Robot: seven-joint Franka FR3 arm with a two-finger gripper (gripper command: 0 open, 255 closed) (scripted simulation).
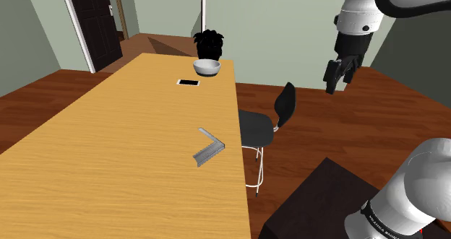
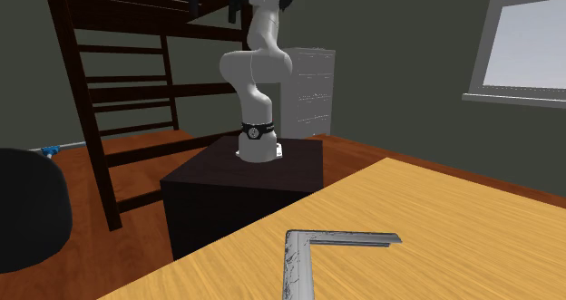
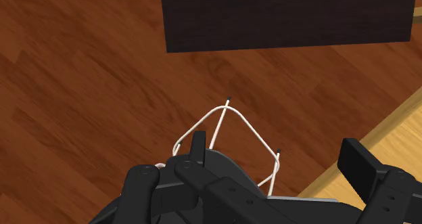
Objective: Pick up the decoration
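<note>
Starting at the shoulder view's left, the long wooden table (image 1: pixel 108 151) carries a flat phone (image 1: pixel 189 81) and a pale bowl (image 1: pixel 207 68) at its far end, with a black bushy shape (image 1: pixel 209 41) behind the bowl. Any of these could be mistaken for the target. I take the decoration (image 1: pixel 208 148) to be the grey L-shaped piece lying flat near the table's right edge, well apart from the others. It lies low and thin on the wood, so fingers coming down could scrape the tabletop. They could also close off-centre across one leg and let the piece swing or slip. Being so near the edge adds a risk: a nudge from one finger could push it off toward the floor.

Further right, a black chair (image 1: pixel 261 122) stands just beside that edge, between the piece and the gripper (image 1: pixel 338 77). The gripper hangs high over the floor with its fingers spread and nothing between them. A low, direct sweep toward the table could clip the chair's back. At the far right sits the dark stand (image 1: pixel 318 201). The reach from there runs across and leftward, and a long stretch may leave the wrist poorly angled for a straight-down grasp.
</note>
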